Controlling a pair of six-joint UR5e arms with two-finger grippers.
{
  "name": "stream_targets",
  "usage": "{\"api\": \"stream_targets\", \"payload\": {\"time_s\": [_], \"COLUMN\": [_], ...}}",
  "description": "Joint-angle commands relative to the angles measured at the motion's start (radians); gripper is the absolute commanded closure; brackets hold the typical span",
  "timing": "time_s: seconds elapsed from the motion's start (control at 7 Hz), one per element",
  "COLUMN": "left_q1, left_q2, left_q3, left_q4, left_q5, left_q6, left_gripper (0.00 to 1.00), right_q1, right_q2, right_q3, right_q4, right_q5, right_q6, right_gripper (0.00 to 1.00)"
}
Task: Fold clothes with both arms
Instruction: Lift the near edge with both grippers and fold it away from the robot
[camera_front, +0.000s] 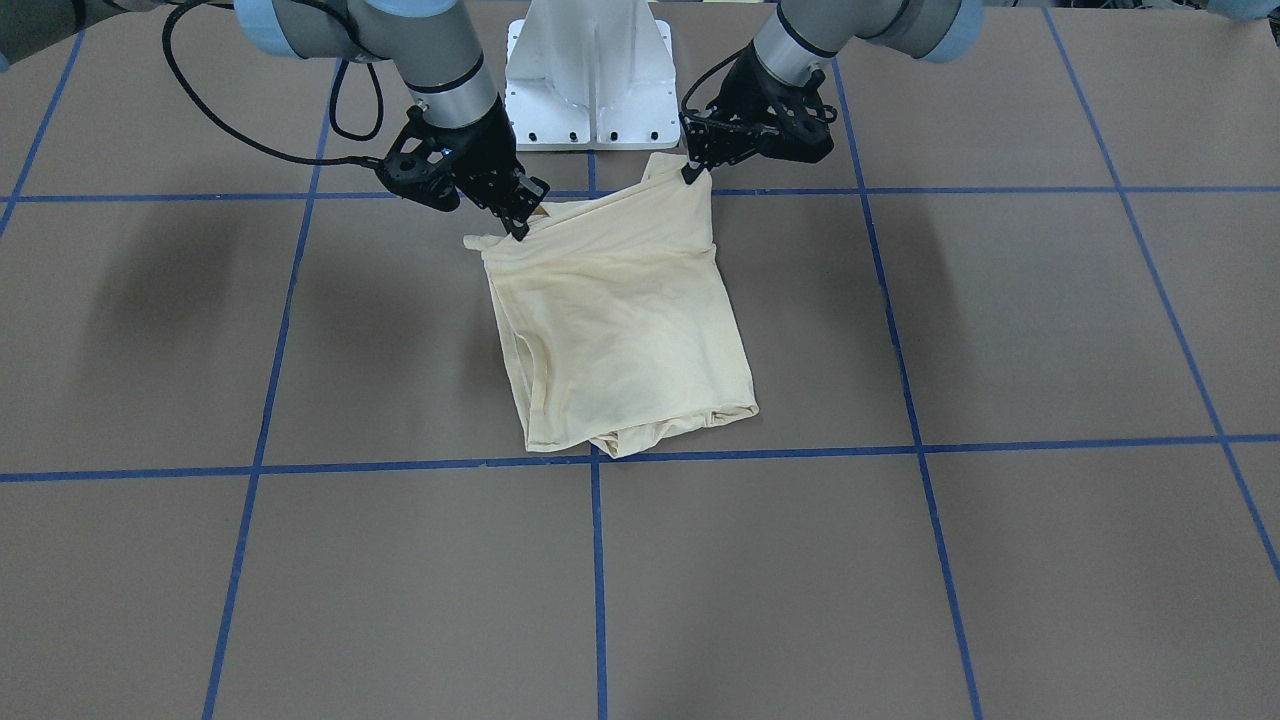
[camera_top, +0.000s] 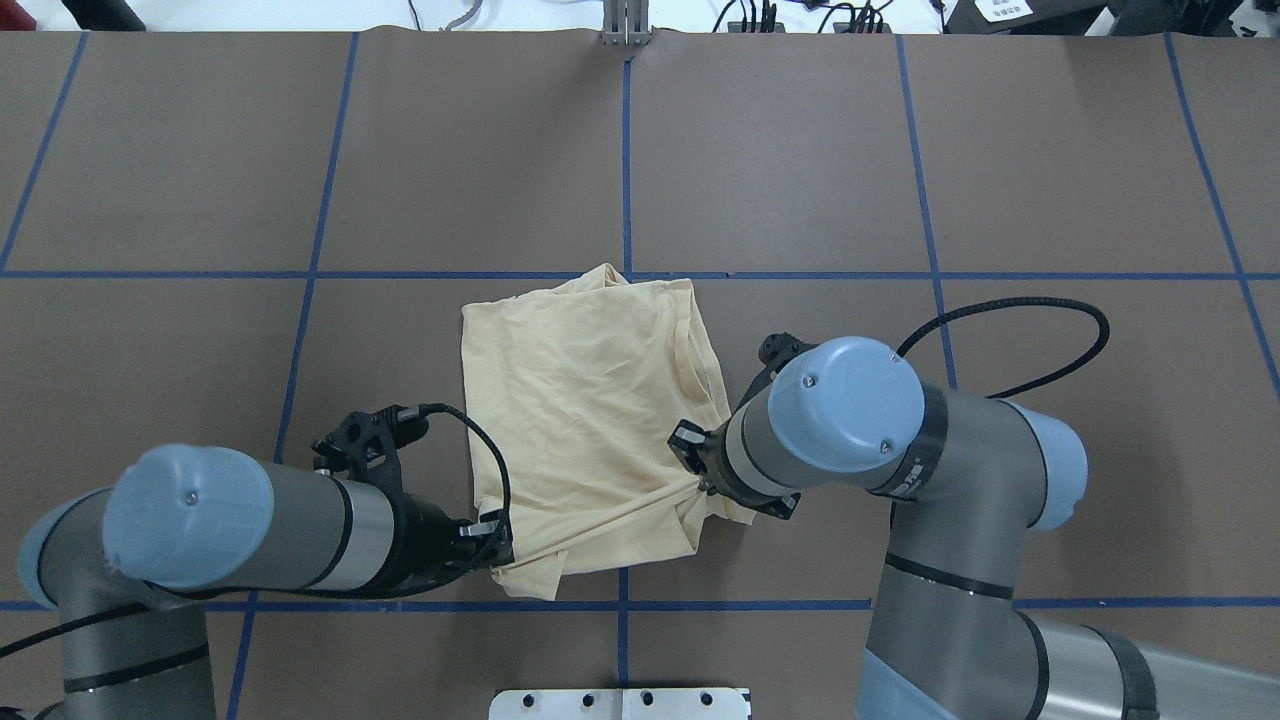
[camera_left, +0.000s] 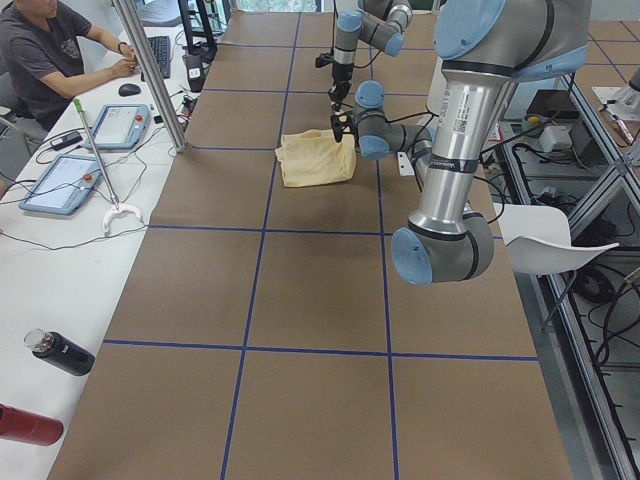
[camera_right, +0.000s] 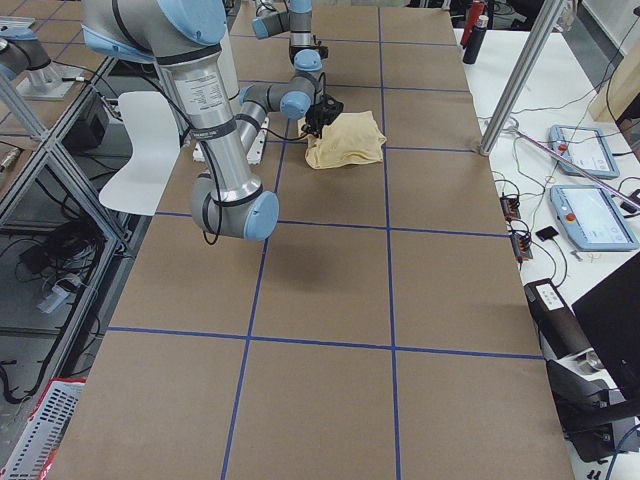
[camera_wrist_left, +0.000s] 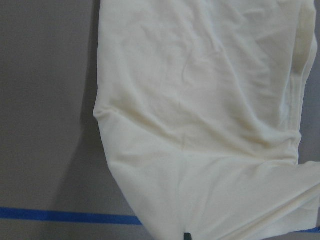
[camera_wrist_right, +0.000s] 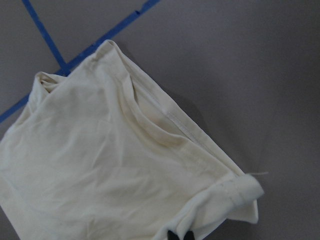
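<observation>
T-shirt (camera_front: 620, 330) on table (camera_front: 1000, 560), left tool (camera_front: 692, 172) and right tool (camera_front: 520, 228) at its robot-side corners

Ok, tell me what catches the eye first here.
A folded pale cream-yellow T-shirt of thin fabric lies at the middle of the brown blue-taped table. The black two-finger left gripper and right gripper pinch its two corners nearest the white pedestal base.

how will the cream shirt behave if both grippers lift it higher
Probably floppy: the shirt sags and wrinkles between the left gripper and right gripper. Likely light, since small corner pinches raise its edge. Loose folded layers at the far edge may slide open.
</observation>
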Motion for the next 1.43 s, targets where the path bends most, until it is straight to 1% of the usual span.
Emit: {"api": "stream_targets", "payload": {"time_s": [0.0,0.14,0.29,0.43,0.57,0.71,1.0,1.14,1.29], "left_q1": [-0.135,-0.158,-0.18,-0.198,-0.217,-0.227,-0.238,-0.238,-0.238], "left_q2": [-0.043,-0.095,-0.155,-0.172,-0.171,-0.171,-0.183,-0.21,-0.226], "left_q3": [0.053,0.143,0.246,0.298,0.302,0.305,0.351,0.4,0.452], "left_q4": [0.0,-0.002,-0.011,-0.017,-0.016,-0.009,-0.019,-0.046,-0.089], "left_q5": [-0.071,-0.071,-0.071,-0.07,-0.071,-0.071,-0.07,-0.07,-0.07], "left_q6": [0.088,0.119,0.147,0.162,0.185,0.185,0.185,0.182,0.182], "left_gripper": [1.0,1.0,1.0,1.0,1.0,1.0,1.0,1.0,1.0], "right_q1": [0.05,0.064,0.082,0.099,0.109,0.119,0.127,0.127,0.127], "right_q2": [0.082,0.125,0.151,0.181,0.22,0.231,0.234,0.238,0.263], "right_q3": [-0.081,-0.147,-0.223,-0.303,-0.386,-0.419,-0.443,-0.459,-0.515], "right_q4": [0.006,0.026,0.094,0.148,0.185,0.188,0.19,0.205,0.24], "right_q5": [-0.033,-0.071,-0.075,-0.076,-0.076,-0.076,-0.078,-0.078,-0.078], "right_q6": [-0.074,-0.082,-0.081,-0.079,-0.079,-0.082,-0.082,-0.082,-0.082], "right_gripper": [1.0,1.0,1.0,1.0,1.0,1.0,1.0,1.0,1.0]}}
